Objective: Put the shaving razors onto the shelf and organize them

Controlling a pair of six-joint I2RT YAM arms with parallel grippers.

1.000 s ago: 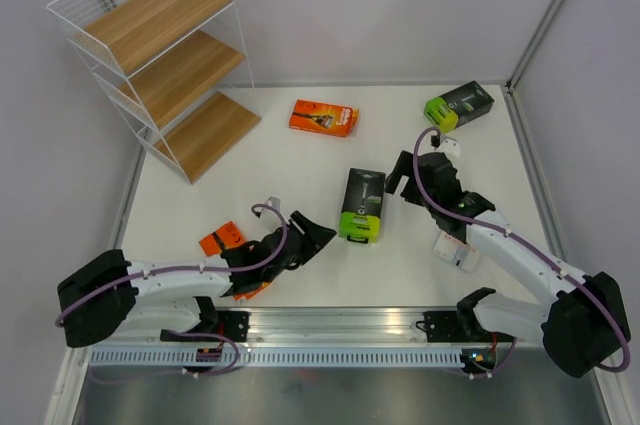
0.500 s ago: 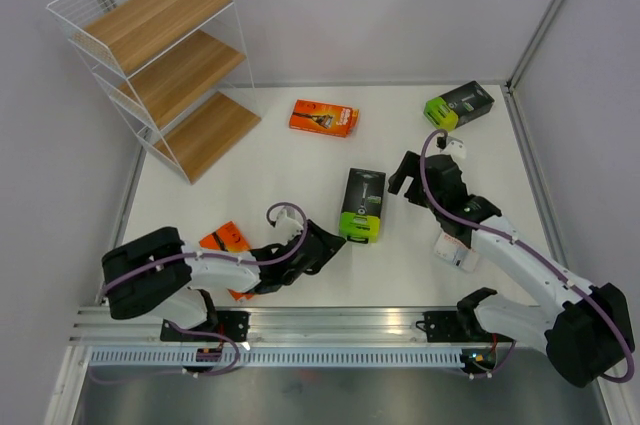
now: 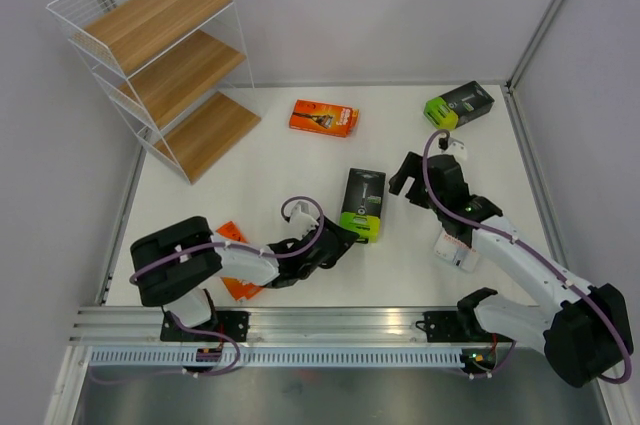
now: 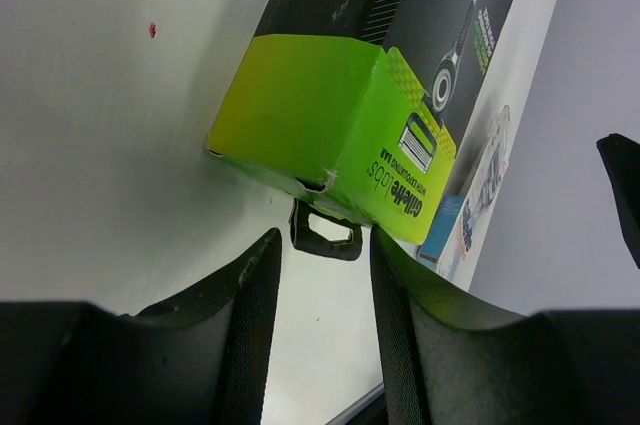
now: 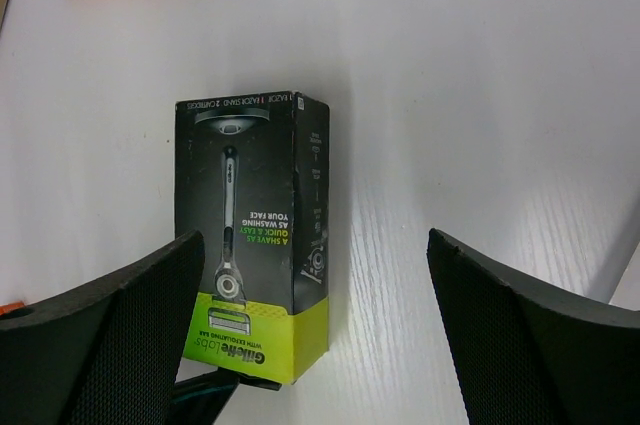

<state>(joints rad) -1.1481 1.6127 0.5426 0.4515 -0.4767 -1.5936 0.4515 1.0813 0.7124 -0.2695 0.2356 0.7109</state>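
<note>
The left pincer [image 3: 345,235] lies low on the bench [image 3: 270,175], its jaws part-way apart and holding nothing. Its fingers [image 4: 255,285] sit just short of the lime near end of the black-and-lime Gillette Labs pack [image 3: 362,203]. That pack lies flat mid-bench with its long axis running near to far, so this pincer meets it end-on, and its gap looks narrower than the pack. The right pincer [image 3: 405,177], spread wide and empty, hangs just right of the pack. The shelf [image 3: 150,20] stands far left, well apart and nearer the left arm.
</note>
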